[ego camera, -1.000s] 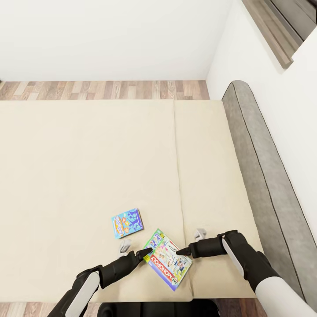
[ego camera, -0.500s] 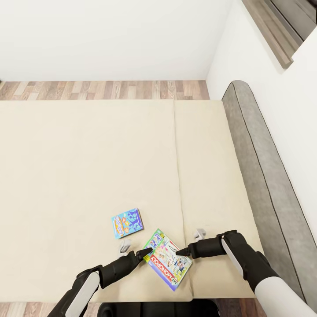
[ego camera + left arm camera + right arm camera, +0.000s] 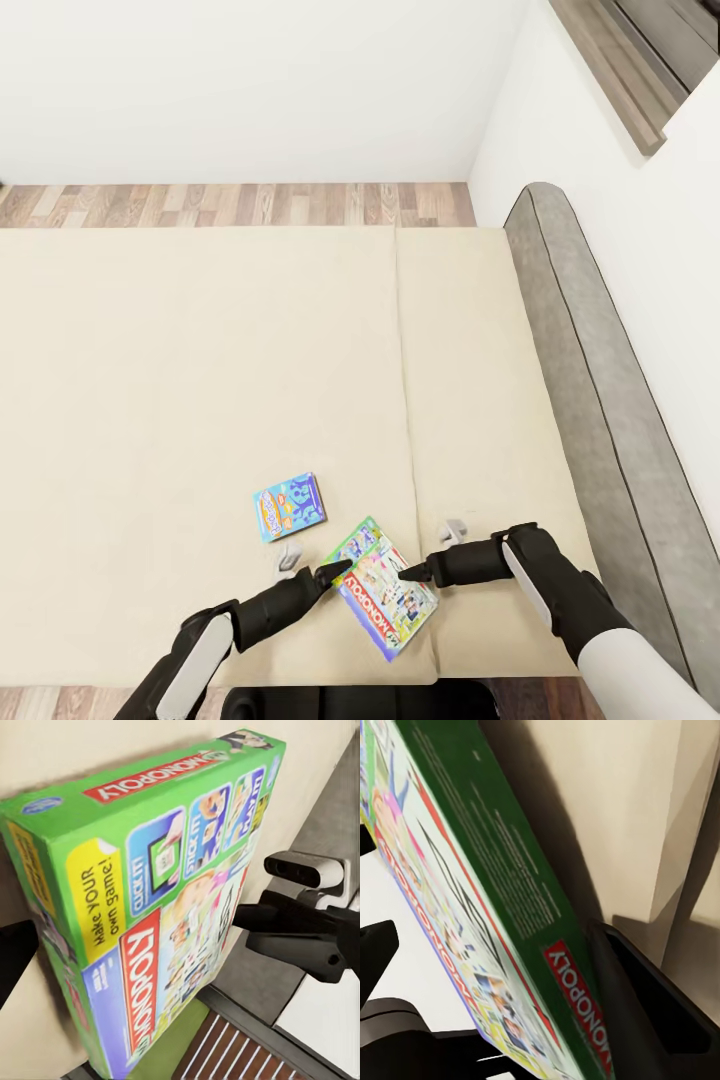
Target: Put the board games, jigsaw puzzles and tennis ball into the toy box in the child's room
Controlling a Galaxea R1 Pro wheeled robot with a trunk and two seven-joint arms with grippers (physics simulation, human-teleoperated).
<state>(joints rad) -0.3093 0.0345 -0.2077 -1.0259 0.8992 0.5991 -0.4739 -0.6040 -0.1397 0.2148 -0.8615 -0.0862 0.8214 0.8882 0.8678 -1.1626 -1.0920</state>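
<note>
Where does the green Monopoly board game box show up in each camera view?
Head view: green Monopoly board game box low, centre, on the bed between both grippers.
Left wrist view: box fills most of the frame, tilted.
Right wrist view: its green edge runs diagonally.
Shared landmark: the red Monopoly logo.

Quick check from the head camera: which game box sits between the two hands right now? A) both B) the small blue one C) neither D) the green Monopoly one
D: the green Monopoly box sits between the left hand and right hand; the small blue box lies apart on the bed.
</note>
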